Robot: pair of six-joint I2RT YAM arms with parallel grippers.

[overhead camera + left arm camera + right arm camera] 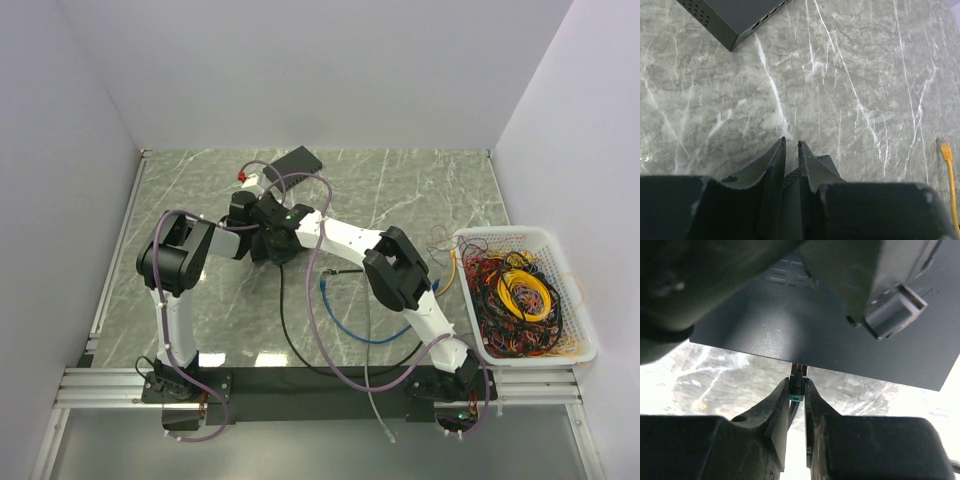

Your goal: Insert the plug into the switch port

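An oblong dark-grey box lies at the back of the table. In the left wrist view [735,15] a row of sockets [764,19] shows on its side. The clear tip of the orange-yellow cable lies loose on the marble, free of both grippers. My left gripper [790,142] is shut on the edge of the switch, a flat black slab [826,162]. My right gripper [798,382] is shut on the plug, a black cable's teal-booted connector [798,385], whose tip meets the slab's edge [840,325]. In the top view both grippers [262,232] meet at mid-table and hide the slab.
The black cable [285,320] and a blue cable [350,325] trail over the marble near the front. A white basket [520,235] full of tangled cables stands at the right. A small red-and-white part of my arm shows left of the dark-grey box.
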